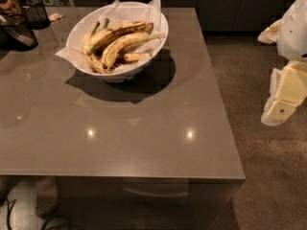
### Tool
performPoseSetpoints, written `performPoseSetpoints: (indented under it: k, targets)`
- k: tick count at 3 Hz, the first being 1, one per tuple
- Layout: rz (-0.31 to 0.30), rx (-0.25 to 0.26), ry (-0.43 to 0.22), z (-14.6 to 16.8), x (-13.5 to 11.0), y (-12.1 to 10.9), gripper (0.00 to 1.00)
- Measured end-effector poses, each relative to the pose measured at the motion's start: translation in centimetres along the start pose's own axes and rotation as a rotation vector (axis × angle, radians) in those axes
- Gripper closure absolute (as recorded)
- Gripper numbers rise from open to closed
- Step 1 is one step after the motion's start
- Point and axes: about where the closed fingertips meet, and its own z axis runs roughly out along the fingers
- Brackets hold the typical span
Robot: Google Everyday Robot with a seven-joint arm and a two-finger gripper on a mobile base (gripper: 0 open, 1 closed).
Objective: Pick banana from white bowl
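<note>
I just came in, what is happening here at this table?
A robot is set to pick the banana out of the white bowl, but the banana is untouched so far. It lies in the bowl among browner ones, on the far middle part of the table. The gripper hangs beside the table's right edge, over the floor, well away from the bowl.

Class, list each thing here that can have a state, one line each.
banana: lying in the white bowl, not held.
white bowl: upright on the table, paper-lined.
pincer: right of the table, away from the bowl.
black mesh baskets: upright, far left corner.
</note>
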Motion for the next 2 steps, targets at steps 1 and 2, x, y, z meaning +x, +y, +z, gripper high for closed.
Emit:
performPoseSetpoints:
  k: [1, 2]
  targets:
    - [-0.01, 0.004, -0.003, -0.2, -1.1, -0.6, 0.0]
    - [-0.085, -0.025, 0.024, 0.3, -4.4, -1.7, 0.0]
